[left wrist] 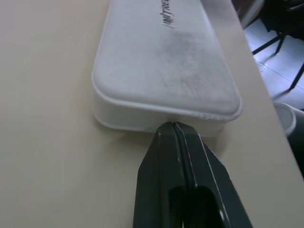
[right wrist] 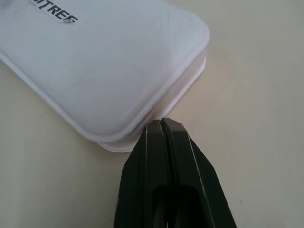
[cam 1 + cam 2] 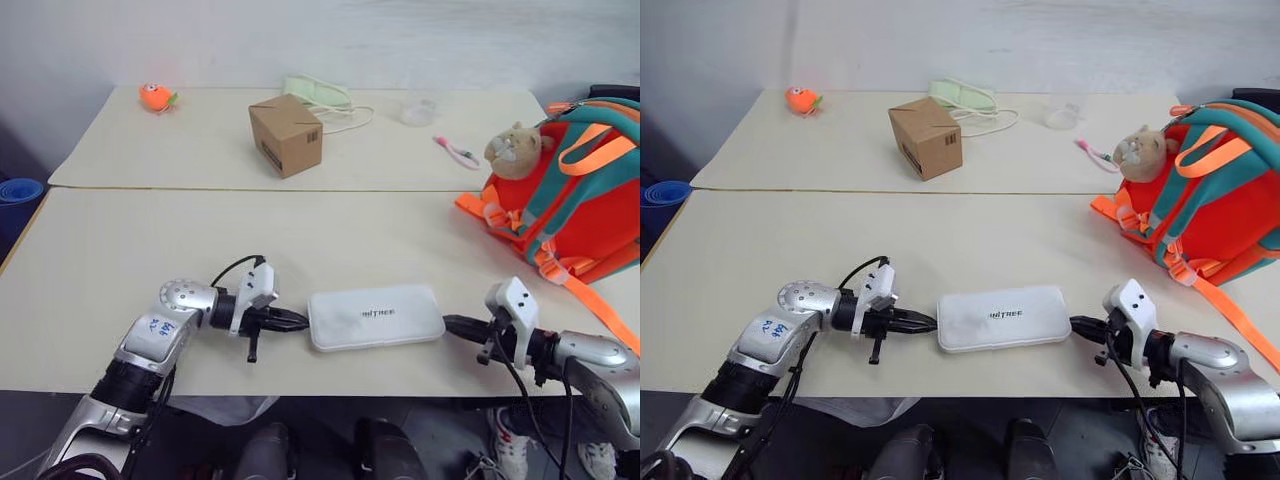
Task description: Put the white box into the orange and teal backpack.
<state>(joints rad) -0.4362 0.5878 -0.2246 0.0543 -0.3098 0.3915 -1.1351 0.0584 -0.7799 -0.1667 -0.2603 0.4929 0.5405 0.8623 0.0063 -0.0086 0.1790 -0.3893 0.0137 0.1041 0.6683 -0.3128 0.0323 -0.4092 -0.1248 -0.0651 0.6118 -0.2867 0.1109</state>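
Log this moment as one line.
left hand shut, at box end | right hand shut, at other end | box on table | backpack right

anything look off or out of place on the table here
Nothing spilled or damaged. The white box lies flat near the table's front edge, both shut grippers, left and right, at its ends. The backpack slumps at the right.

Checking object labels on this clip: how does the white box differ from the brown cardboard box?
The white box is flat, white, round-cornered and bears grey lettering; the brown cardboard box is a tall, square-edged cube. The white box lies near the front edge of the table between the shut left end effector and right end effector; the cardboard box stands apart, farther back. Both rest on the table.
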